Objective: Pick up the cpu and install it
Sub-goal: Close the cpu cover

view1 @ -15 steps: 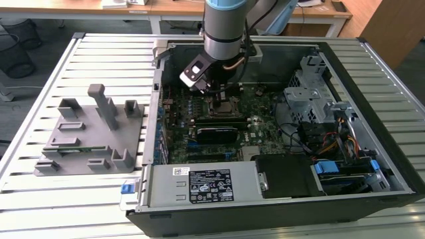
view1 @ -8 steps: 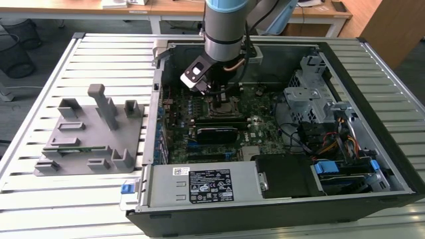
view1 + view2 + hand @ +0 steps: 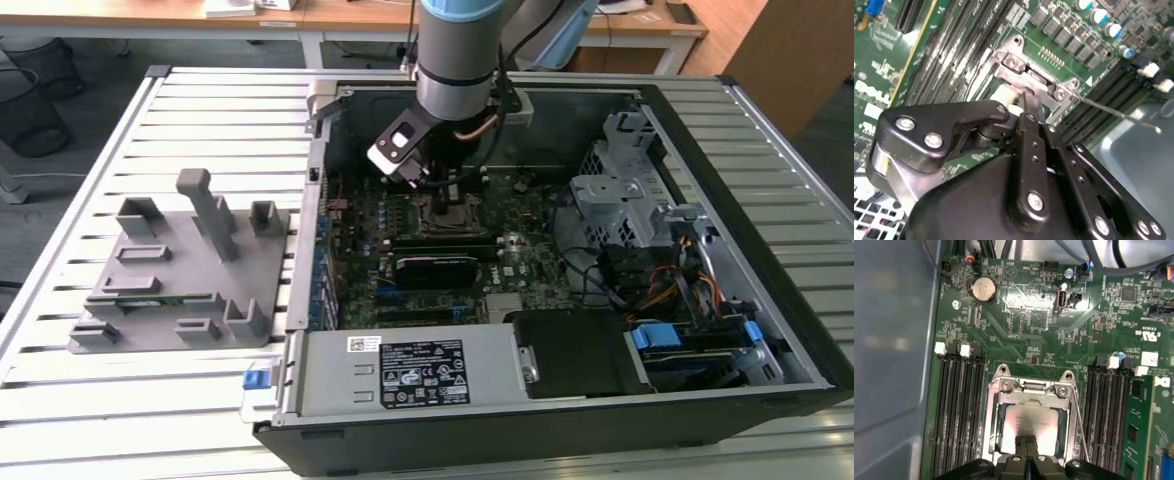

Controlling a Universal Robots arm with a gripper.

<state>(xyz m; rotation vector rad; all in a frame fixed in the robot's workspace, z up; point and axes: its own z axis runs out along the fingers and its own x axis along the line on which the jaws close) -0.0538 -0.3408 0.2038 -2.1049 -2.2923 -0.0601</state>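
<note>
cpu [image 3: 1030, 422] lies flat in the socket [image 3: 991, 410], 12 o'clock of the black block [image 3: 434, 268] in the exterior view. gripper [image 3: 1026, 441] fingers are closed together over it, holding nothing. any push is best kept light and square.

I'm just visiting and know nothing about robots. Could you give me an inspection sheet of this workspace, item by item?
Surface: slatted metal table carrying an open computer case.
Job's things: cpu lies flat inside the socket's metal frame on the green motherboard.
Clutter: grey plastic fixture with upright posts, beside the case on the exterior view's left.
Grippers: gripper shut, tips over the cpu; contact cannot be told.
Cables: coloured wires bundled inside the case, apart from the socket.
Surroundings: wooden desks and a wire bin beyond the table.
</note>
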